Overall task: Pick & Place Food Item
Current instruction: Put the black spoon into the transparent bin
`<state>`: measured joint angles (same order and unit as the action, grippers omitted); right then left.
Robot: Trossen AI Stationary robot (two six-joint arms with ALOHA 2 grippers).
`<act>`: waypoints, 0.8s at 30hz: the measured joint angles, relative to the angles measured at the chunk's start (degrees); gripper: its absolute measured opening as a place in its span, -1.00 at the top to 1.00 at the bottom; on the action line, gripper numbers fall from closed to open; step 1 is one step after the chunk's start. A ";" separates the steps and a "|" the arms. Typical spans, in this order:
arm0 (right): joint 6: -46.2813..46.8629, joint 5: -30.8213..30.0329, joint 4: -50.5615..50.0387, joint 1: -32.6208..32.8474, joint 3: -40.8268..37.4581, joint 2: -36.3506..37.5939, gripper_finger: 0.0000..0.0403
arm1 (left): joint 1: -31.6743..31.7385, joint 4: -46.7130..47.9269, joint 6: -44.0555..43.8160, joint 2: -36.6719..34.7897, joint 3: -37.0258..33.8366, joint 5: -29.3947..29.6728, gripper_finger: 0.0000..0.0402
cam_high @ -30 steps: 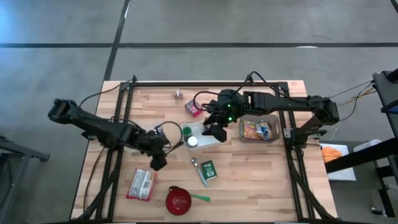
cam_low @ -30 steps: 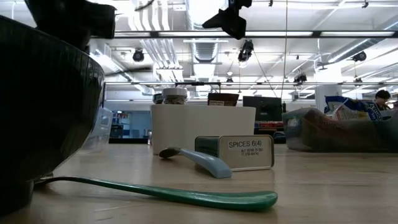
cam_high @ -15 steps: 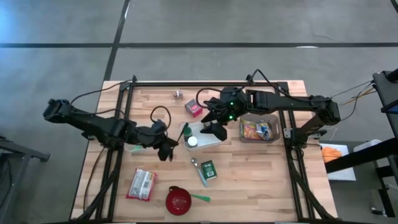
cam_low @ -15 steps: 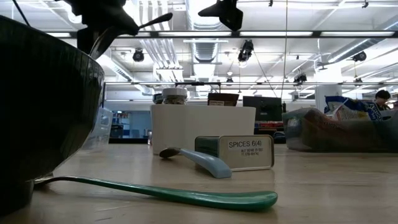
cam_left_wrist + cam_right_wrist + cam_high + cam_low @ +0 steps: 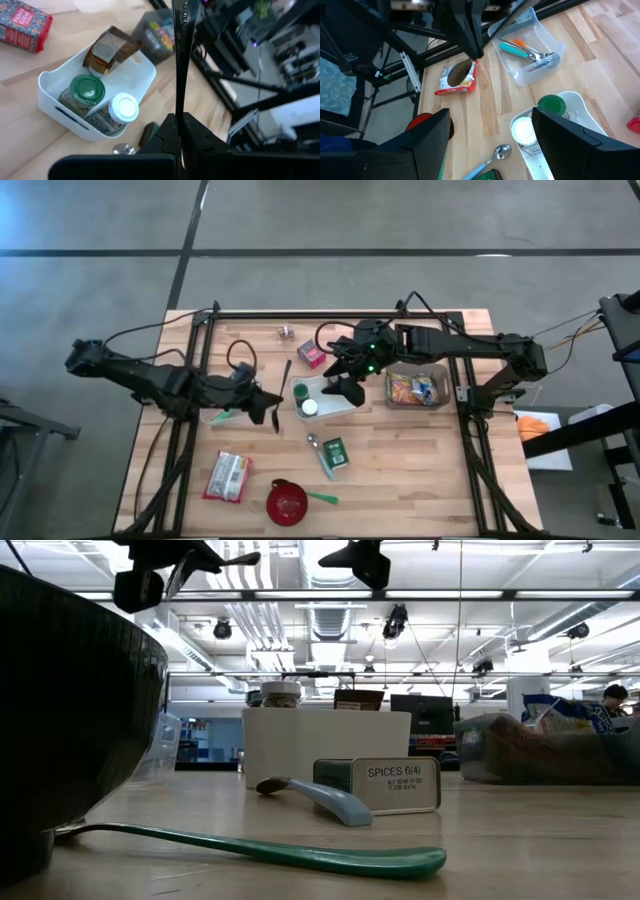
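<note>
My left gripper hangs above the table's left middle, shut on a long dark spoon that sticks out toward the far edge. The spoon is high above the table in the low view. My right gripper stands open above a white bin and holds nothing. The bin holds a green-lidded jar, a white-lidded jar and a brown packet. A red and white food packet lies flat near the left front. My left gripper pinches the spoon's thin handle between its two fingers. The spoon lies across the fingers, sticking out on both sides, and is lifted clear of the table. The fingers slant downward, coming from the table's left.
A clear tub of snacks stands right of the bin. A red box lies beyond the bin. A green spice tin and a pale spoon lie in front of it. A red bowl is at the near edge, a clear utensil tray at the left.
My left gripper has risen and gone from near the food packet toward the far edge, rolling and tipping up as it went. The dark spoon it holds has swung round with it and now points toward the far edge. My right gripper has kept still.
</note>
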<state>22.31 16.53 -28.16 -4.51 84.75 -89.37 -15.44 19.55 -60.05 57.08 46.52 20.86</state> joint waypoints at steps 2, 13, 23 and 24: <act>-0.02 -0.18 0.00 0.00 -0.02 -0.10 -0.37 | 0.00 -0.08 -1.40 -0.77 0.07 0.81 1.00; 0.00 -0.15 0.04 0.00 -0.04 -0.10 -0.37 | 0.00 -1.13 -3.66 -1.86 0.07 3.44 1.00; 0.00 -0.11 0.07 -0.02 -0.11 -0.10 -0.37 | 0.00 -0.28 -3.90 -3.35 0.11 6.87 1.00; 0.00 -0.11 0.07 -0.02 -0.11 -0.10 -0.37 | 0.00 0.10 -4.42 -3.24 0.11 6.83 1.00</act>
<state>22.31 16.43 -28.10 -4.54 84.64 -89.47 -15.44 19.65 -64.47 53.84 46.63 27.69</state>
